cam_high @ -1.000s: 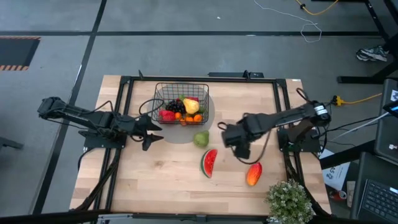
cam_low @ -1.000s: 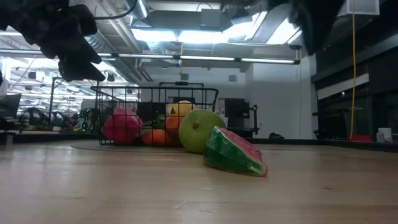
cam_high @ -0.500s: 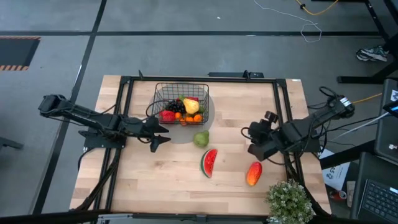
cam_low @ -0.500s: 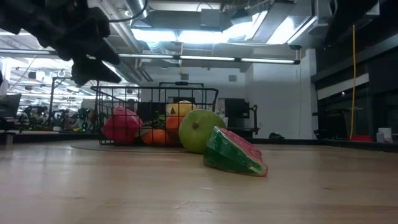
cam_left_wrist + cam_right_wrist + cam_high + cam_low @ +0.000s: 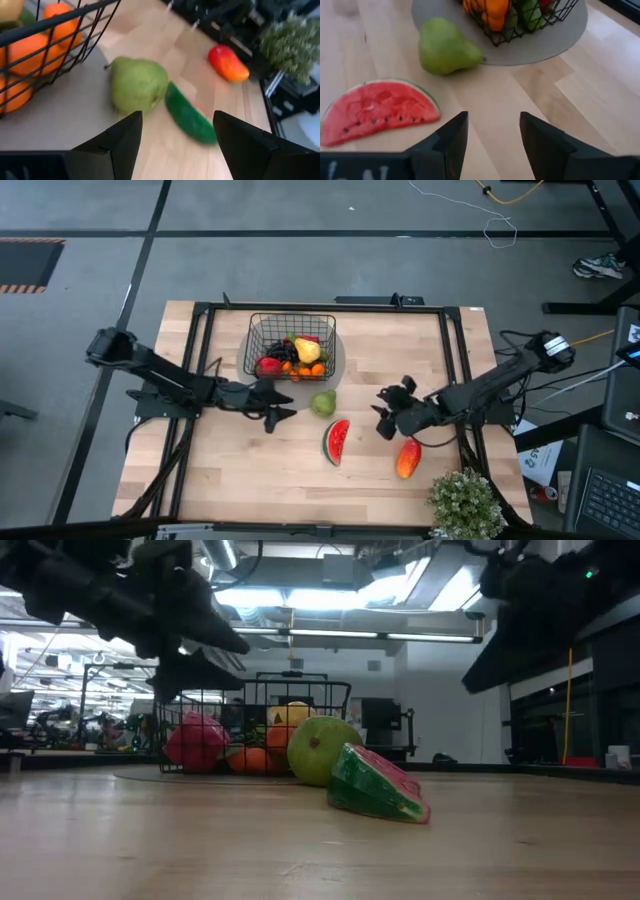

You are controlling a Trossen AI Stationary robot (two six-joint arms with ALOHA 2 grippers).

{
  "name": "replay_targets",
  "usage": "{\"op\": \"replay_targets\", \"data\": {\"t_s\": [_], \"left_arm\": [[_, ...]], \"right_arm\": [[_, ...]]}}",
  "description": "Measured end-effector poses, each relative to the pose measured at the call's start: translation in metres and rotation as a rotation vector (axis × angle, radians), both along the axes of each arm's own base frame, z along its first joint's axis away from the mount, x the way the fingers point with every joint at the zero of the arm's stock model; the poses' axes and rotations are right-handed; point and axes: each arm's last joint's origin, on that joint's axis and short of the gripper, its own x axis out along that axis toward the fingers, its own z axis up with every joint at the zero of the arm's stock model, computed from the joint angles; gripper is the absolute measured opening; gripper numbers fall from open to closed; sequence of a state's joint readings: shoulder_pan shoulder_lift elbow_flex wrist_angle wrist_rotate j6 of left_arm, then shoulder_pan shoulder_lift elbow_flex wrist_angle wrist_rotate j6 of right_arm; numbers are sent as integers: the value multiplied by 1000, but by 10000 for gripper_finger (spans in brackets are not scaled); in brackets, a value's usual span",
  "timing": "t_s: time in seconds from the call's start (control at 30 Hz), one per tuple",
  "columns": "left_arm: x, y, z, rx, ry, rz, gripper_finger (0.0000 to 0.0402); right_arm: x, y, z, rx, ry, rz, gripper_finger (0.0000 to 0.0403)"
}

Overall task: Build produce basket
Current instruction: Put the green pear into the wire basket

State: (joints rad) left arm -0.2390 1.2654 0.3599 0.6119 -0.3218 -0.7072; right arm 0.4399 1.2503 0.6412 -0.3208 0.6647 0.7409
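Nearest the low camera lies the watermelon slice point(image 5: 378, 785), a wedge with a dark green rind and a red face dotted with seeds, flat on the pale planked worktop point(image 5: 290, 480). Just behind it the pear point(image 5: 323, 403), smooth and matte green, rests at the edge of a round grey mat point(image 5: 555, 35). On that mat stands the basket point(image 5: 291, 346), thin black wire in an open grid, already holding oranges, dark grapes, a yellow fruit and a red one.

In the last second the left gripper point(image 5: 280, 409) has slid across from beside the basket toward the pear, its fingers point(image 5: 116, 142) spread wide and empty, with the watermelon slice framed between them in its own view and the pear beyond the left finger. The right gripper point(image 5: 385, 415) pulled back toward its base and has now swung in again, pointing toward the watermelon slice and the pear; its fingers point(image 5: 451, 137) are parted too, holding nothing. So three pieces are left outside, and the pear looks to be the left arm's next pick. A leafy potted plant point(image 5: 465, 502) sits at the worktop's corner, apart.
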Motion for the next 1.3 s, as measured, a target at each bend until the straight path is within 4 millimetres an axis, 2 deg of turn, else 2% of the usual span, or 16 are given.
{"op": "replay_targets", "data": {"t_s": [0.17,0.37,0.53,0.7,0.87,1.13,1.3], "left_arm": [[17,-8,-7,25,-6,65,241],[55,-20,-6,98,76,58,241],[77,-22,-6,216,275,108,241],[81,-22,4,232,443,213,232],[83,-20,11,229,456,277,175],[88,-18,-8,234,504,325,14],[88,-18,-14,220,491,391,3]], "right_arm": [[4,-11,-6,16,-45,-45,181],[8,-23,-6,13,-52,-99,181],[9,-29,-6,16,-56,-127,181],[10,-29,-5,21,-60,-127,181],[11,-29,-5,26,-73,-128,181],[12,-29,-3,33,-94,-128,181],[12,-29,-3,33,-93,-128,181]]}}
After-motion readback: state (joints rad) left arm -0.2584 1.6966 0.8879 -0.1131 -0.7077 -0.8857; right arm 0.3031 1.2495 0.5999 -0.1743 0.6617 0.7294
